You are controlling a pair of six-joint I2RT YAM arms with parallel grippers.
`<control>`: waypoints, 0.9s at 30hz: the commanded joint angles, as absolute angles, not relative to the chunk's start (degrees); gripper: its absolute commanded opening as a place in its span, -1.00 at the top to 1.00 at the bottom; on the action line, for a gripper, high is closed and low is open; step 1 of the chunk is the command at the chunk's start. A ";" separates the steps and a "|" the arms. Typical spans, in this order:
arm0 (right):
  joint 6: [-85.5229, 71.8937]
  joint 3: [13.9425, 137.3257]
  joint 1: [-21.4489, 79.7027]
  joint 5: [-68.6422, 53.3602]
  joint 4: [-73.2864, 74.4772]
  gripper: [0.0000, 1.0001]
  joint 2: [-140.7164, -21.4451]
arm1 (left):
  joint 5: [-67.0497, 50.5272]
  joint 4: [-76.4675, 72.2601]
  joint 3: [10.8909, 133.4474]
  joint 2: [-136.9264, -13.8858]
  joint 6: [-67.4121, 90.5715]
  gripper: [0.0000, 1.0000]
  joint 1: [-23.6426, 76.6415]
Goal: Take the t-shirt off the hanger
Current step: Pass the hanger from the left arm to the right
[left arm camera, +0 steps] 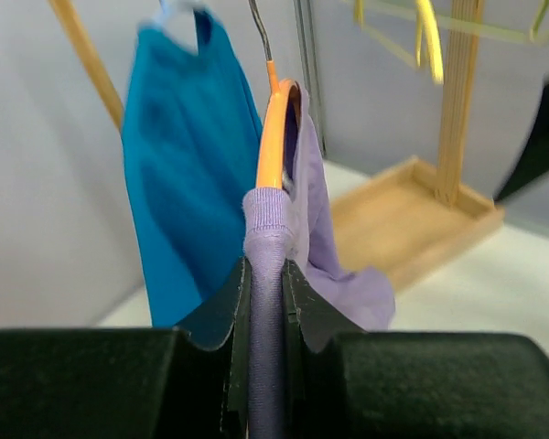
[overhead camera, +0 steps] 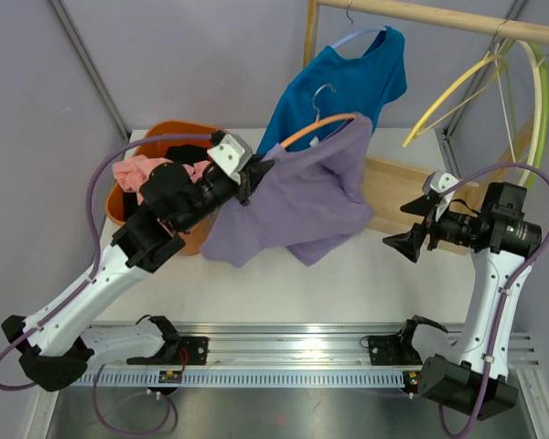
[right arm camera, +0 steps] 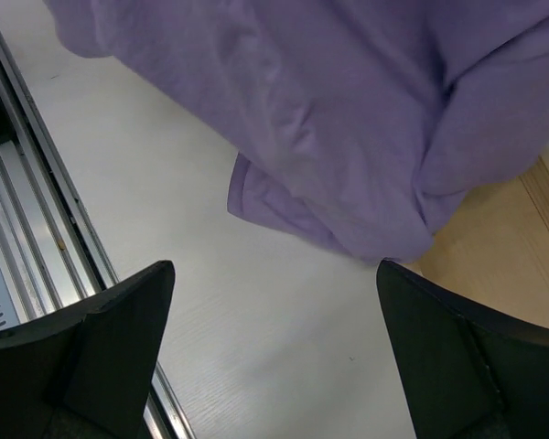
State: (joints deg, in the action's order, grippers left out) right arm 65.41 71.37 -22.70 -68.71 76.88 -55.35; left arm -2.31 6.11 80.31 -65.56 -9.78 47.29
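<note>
My left gripper (left arm camera: 267, 279) is pinching the ribbed edge of the purple t-shirt (overhead camera: 302, 201) — next, I think, it needs sliding off the orange hanger (left arm camera: 273, 137); my right gripper (overhead camera: 410, 240) is standing wide open.

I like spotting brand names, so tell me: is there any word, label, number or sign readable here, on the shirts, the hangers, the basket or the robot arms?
None can be read.
The purple fabric t-shirt, the blue fabric t-shirt, the orange plastic hanger, the orange round basket and the black and white robot arms all show plain, unmarked surfaces.
Small coloured specks on the metal base rail are too small to read.
</note>
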 commanded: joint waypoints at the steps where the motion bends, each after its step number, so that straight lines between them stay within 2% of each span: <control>1: 67.67 75.05 -21.89 -71.54 93.43 -0.99 -57.04 | -1.75 7.64 70.18 -58.03 -6.77 1.00 47.20; 6: 67.76 78.75 -16.97 -70.93 93.16 -0.99 -60.29 | -9.12 14.14 59.26 -45.90 -3.00 1.00 47.29; 12: 63.22 74.01 -2.48 -69.09 85.89 -0.99 -60.38 | -20.37 13.89 47.05 -37.72 3.76 1.00 47.29; 17: 59.15 69.88 6.93 -65.57 77.10 -0.99 -59.85 | -26.18 6.87 41.23 -36.30 9.57 1.00 47.29; 27: 61.26 69.79 12.65 -65.74 76.20 -0.94 -65.13 | -31.73 -2.37 41.75 -40.87 15.03 1.00 47.46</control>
